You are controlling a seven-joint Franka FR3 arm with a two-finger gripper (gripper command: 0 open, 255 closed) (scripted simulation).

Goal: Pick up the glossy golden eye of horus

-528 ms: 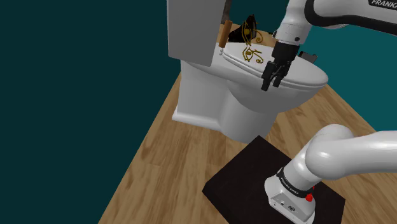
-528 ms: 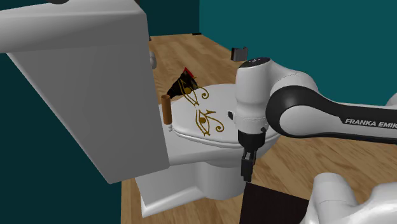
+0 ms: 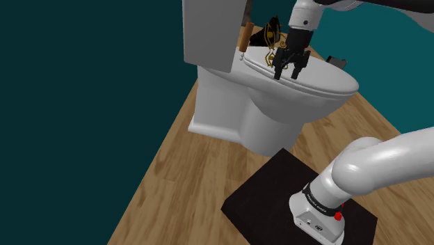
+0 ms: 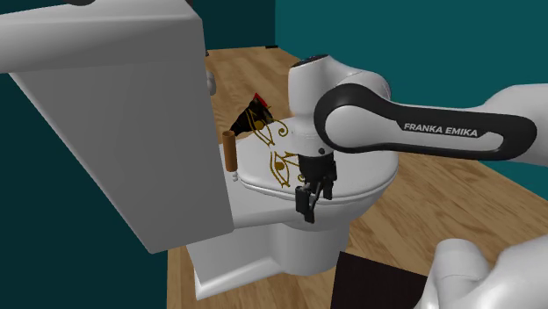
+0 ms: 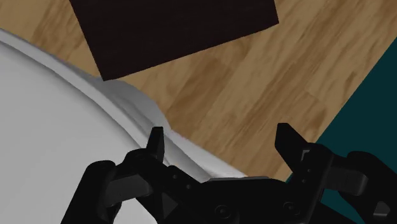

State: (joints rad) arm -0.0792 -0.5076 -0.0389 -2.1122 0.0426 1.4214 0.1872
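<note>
Just above lid [image 3: 328, 81] edge, spread end effector [image 3: 288, 72] hovers.

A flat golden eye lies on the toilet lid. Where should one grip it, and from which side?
Probably from straight above: the eye lies flat on the lid, so no side edge stands free. Close the open end effector across one thin bar, such as the brow line, where gaps in the outline give it room.

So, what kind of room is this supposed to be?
Probably a bathroom in a simulated house: a white toilet with its tank behind it stands on a wooden floor, and teal walls close the corner.
</note>
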